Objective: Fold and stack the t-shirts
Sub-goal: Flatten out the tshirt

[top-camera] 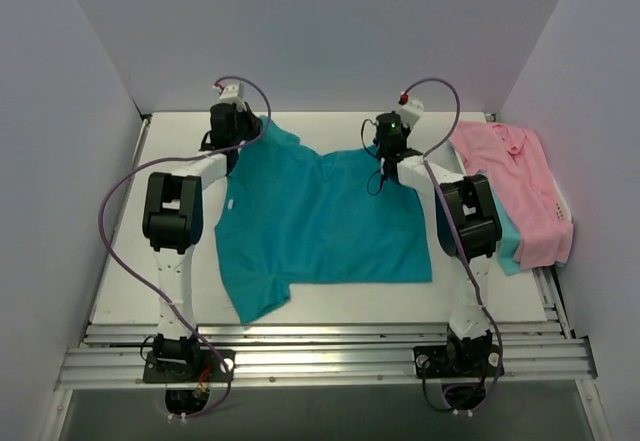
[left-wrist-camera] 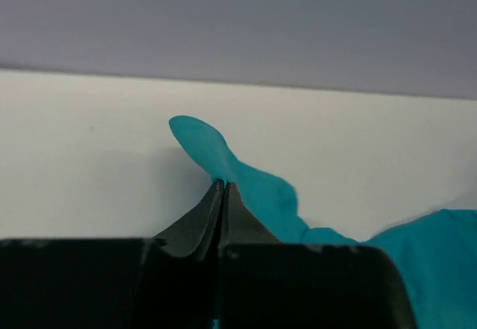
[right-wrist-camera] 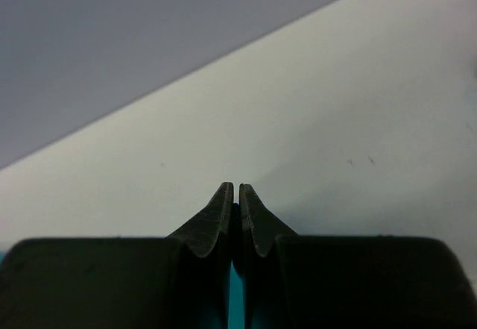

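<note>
A teal t-shirt (top-camera: 320, 226) lies spread in the middle of the table. My left gripper (top-camera: 243, 131) is shut on its far left corner; in the left wrist view (left-wrist-camera: 221, 185) teal cloth (left-wrist-camera: 246, 180) pokes out past the fingertips. My right gripper (top-camera: 385, 156) is shut on the shirt's far right edge; in the right wrist view (right-wrist-camera: 236, 189) a teal strip (right-wrist-camera: 235, 299) shows between the fingers. A light pink collared shirt (top-camera: 520, 186) lies at the right on top of another teal one (top-camera: 508, 246).
Grey walls close the table at the back and sides. Metal rails (top-camera: 320, 346) run along the near edge by the arm bases. Purple cables (top-camera: 120, 221) loop off both arms.
</note>
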Controlling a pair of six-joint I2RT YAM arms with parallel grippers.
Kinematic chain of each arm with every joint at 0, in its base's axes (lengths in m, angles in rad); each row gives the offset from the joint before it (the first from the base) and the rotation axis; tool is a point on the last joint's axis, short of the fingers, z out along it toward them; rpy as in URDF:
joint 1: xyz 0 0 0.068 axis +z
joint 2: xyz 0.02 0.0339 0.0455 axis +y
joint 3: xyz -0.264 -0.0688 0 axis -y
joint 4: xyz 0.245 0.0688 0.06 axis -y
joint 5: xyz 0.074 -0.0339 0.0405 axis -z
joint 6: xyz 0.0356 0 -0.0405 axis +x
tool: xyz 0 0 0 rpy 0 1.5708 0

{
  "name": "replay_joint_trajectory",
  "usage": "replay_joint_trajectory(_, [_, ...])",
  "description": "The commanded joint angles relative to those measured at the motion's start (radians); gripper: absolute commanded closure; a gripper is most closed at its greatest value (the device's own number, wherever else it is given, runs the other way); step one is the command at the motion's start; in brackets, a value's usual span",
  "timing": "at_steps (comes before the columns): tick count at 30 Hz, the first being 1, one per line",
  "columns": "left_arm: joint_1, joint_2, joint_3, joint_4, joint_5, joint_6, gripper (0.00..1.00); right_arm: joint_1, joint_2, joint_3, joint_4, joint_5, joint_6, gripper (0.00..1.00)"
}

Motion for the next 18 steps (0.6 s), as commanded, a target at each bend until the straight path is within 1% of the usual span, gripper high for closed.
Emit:
replay_joint_trajectory(1, [0.011,0.030,0.140,-0.002,-0.042,0.024,0.98,-0.030,0.040,0.157,0.019,0.063,-0.027,1.00])
replay_joint_trajectory(2, [0.012,0.032,0.154,-0.008,-0.075,0.039,0.98,-0.033,0.060,0.176,0.022,0.061,-0.028,1.00])
replay_joint_trajectory(4, [0.014,0.012,0.131,0.024,-0.146,0.039,0.98,-0.034,0.085,0.220,0.040,0.047,-0.062,1.00])
replay_joint_trajectory(5, [0.017,0.012,0.149,-0.002,-0.152,0.037,0.94,-0.036,0.121,0.248,0.020,0.040,-0.079,0.92])
replay_joint_trajectory(6, [0.018,0.029,0.184,-0.043,-0.156,0.037,0.84,-0.037,0.145,0.286,-0.010,0.040,-0.093,0.74])
replay_joint_trajectory(7, [0.022,0.044,0.223,-0.084,-0.154,0.040,0.77,-0.037,0.163,0.359,-0.046,0.044,-0.094,0.27])
replay_joint_trajectory(8, [0.023,0.059,0.259,-0.165,-0.168,0.050,0.49,-0.040,0.194,0.386,-0.090,0.040,-0.097,0.00])
replay_joint_trajectory(9, [0.023,0.093,0.327,-0.203,-0.175,0.050,0.31,-0.042,0.203,0.403,-0.106,0.035,-0.099,0.00])
replay_joint_trajectory(10, [0.025,0.110,0.358,-0.235,-0.179,0.050,0.10,-0.048,0.205,0.409,-0.116,0.035,-0.085,0.00])
replay_joint_trajectory(11, [0.028,0.128,0.391,-0.310,-0.188,0.051,0.06,-0.050,0.200,0.401,-0.123,0.034,-0.076,0.00])
replay_joint_trajectory(12, [0.029,0.166,0.462,-0.356,-0.201,0.050,0.06,-0.051,0.191,0.386,-0.117,0.031,-0.070,0.00])
replay_joint_trajectory(14, [0.034,0.190,0.511,-0.459,-0.244,0.039,0.06,-0.053,0.157,0.326,-0.090,0.038,-0.061,0.00])
replay_joint_trajectory(16, [0.035,0.162,0.460,-0.449,-0.277,0.037,0.06,-0.051,0.131,0.286,-0.083,0.041,-0.042,0.00])
replay_joint_trajectory(18, [0.035,0.057,0.346,-0.314,-0.313,0.036,0.06,-0.051,0.076,0.221,-0.081,0.049,-0.024,0.00])
